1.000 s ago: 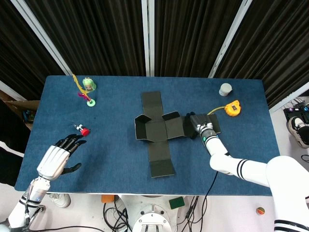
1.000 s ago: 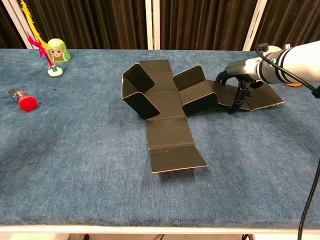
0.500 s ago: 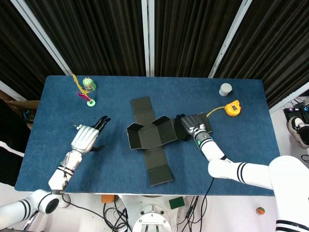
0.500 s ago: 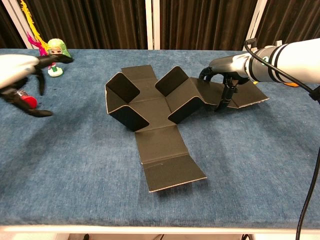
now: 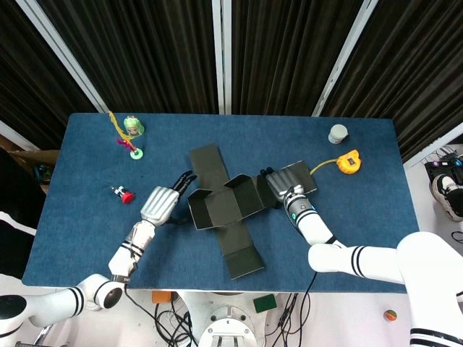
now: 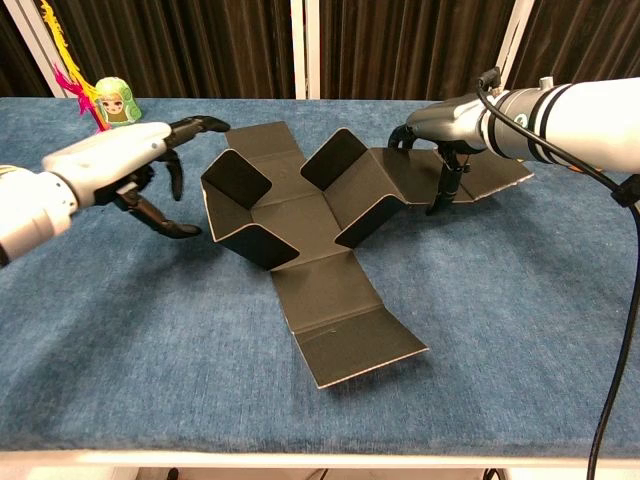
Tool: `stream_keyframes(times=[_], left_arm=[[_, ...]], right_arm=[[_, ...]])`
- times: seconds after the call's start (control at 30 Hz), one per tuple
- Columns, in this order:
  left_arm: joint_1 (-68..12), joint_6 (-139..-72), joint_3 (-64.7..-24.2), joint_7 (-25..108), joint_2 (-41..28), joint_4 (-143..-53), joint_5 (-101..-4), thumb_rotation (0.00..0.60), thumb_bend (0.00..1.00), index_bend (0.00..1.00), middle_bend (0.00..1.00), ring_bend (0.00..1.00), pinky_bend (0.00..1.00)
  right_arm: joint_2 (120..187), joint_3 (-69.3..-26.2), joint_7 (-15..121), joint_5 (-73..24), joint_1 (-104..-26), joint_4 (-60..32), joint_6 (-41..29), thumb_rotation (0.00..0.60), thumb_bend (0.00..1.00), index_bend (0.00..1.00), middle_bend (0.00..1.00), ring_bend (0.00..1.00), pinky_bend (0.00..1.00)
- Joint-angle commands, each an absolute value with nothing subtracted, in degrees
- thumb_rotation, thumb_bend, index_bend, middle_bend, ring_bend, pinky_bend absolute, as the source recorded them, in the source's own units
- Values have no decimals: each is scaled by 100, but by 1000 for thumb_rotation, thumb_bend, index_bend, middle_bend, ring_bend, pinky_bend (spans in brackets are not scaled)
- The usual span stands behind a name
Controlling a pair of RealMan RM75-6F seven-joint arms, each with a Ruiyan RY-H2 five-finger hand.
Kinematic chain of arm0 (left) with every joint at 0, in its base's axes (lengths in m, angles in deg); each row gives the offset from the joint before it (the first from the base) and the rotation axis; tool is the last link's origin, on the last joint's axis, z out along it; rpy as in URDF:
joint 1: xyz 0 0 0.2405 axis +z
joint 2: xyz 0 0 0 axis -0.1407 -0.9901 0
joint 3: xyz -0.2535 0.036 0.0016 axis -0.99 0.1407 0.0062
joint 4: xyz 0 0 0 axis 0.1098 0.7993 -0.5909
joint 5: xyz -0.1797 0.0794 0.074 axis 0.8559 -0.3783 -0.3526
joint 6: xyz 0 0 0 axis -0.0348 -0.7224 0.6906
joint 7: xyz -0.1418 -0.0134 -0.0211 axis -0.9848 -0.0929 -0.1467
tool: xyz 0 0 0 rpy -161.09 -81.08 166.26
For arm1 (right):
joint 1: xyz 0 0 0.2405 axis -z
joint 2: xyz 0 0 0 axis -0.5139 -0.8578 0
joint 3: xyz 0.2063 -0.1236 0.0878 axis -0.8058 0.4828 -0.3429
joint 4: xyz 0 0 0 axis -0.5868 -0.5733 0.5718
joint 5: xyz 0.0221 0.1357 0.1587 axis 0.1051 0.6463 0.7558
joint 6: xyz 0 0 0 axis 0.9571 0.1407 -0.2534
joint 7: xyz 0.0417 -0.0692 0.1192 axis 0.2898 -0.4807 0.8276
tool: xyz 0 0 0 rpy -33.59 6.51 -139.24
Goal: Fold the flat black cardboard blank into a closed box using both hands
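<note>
Head view: the black cardboard blank (image 5: 224, 206) is seen lying near the middle of the blue table (image 5: 87, 238), partly creased, with two side walls raised around its base while a long panel is left flat toward the near edge. The right hand (image 5: 282, 189) is laid over the blank's right-hand flap, fingers curled down onto it; whether the flap is pinched or merely pressed cannot be told. The left hand (image 5: 160, 204) is held just beside the left wall, fingers spread and empty, apparently not yet touching the card.

The board is judged light and stiff, bending cleanly only along its scored lines, and likely to slide on the cloth unless pinned. Hold is best taken at the flap edges, close to the creases.

From the chest view, the right hand's palm side and the flap's far end are hidden behind the wrist. A red-capped item (image 5: 126, 195), a doll figure (image 5: 132, 128), a yellow tape measure (image 5: 349, 160) and a grey cap (image 5: 337, 134) are left well apart from the work.
</note>
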State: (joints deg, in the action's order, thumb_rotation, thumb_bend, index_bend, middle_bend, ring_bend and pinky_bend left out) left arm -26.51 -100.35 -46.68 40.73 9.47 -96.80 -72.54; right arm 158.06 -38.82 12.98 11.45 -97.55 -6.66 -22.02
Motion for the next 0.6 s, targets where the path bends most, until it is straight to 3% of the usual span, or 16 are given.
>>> stream_keyframes(times=[0.03,0.6], left_arm=[[-2788,-9973,-4772,3439,1185,-9748,-7206,600,140,0,0,496,903],[-3258,-8898,-4971,1729,966,-9840,-6735,600,141,0,0,488,901]], right_arm=[[15887,-3813,1134,732,-9709,-705,-1916,600,327,426,303,726,1000],[15840,-3505,64,-874,-9701,-606,-1327,600,327,442,313,726,1000]])
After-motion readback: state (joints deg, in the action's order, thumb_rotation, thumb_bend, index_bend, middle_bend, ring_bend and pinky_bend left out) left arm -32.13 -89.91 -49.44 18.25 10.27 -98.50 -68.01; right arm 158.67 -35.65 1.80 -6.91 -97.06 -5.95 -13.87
